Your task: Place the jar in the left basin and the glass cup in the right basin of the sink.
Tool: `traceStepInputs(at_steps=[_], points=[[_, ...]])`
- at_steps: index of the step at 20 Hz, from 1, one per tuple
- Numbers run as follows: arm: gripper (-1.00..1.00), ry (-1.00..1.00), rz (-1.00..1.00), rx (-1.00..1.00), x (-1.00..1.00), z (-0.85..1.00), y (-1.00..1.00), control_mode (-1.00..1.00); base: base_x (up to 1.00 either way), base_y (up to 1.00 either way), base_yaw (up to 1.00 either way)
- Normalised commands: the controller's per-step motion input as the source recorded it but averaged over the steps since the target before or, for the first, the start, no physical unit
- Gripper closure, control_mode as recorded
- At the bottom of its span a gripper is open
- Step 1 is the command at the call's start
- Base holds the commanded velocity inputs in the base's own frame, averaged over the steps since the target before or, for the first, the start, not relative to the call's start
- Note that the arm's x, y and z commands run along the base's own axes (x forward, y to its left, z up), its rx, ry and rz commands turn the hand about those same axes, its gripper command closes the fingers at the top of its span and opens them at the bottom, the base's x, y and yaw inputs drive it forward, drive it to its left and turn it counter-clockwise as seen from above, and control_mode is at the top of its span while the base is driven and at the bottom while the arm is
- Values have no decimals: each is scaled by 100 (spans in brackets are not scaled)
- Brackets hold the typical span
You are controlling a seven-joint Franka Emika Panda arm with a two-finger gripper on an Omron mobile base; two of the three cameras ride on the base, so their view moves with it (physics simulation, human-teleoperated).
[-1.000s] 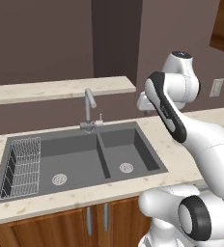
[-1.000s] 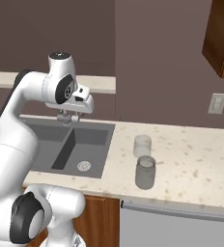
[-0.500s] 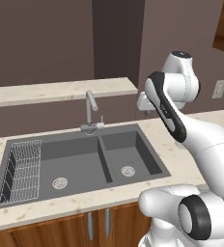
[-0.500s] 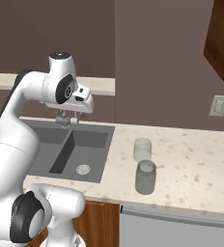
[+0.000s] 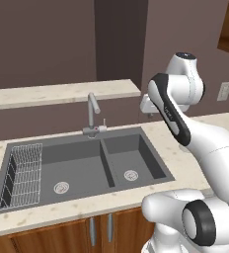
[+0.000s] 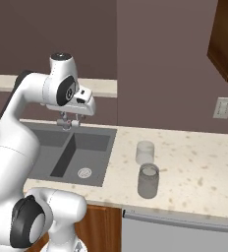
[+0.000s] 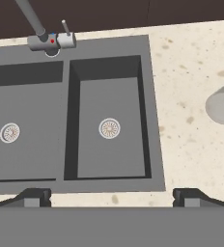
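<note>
Okay, my gripper [image 6: 70, 121] hangs wide open and empty above the right basin [image 7: 111, 126]. The jar [image 6: 148, 181] stands near the counter's [image 6: 199, 167] front edge, glass cup [image 6: 145, 152] just behind it, both well off to the gripper's right.

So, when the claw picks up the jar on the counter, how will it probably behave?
The jar looks like smooth glass, so it is probably rigid, rather slippery and breakable. It stands upright on the counter; being a cylinder, it would likely roll if tipped. The glass cup stands close behind, so a push might knock it.
</note>
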Motion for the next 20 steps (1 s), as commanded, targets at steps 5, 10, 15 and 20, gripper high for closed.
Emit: traceStepInputs(at_steps=[5, 10, 15, 20], points=[[-100, 0, 0, 0, 0, 0, 0, 100, 0, 0, 0], [-100, 0, 0, 0, 0, 0, 0, -100, 0, 0, 0], [-100, 0, 0, 0, 0, 0, 0, -100, 0, 0, 0], [-100, 0, 0, 0, 0, 0, 0, -100, 0, 0, 0]])
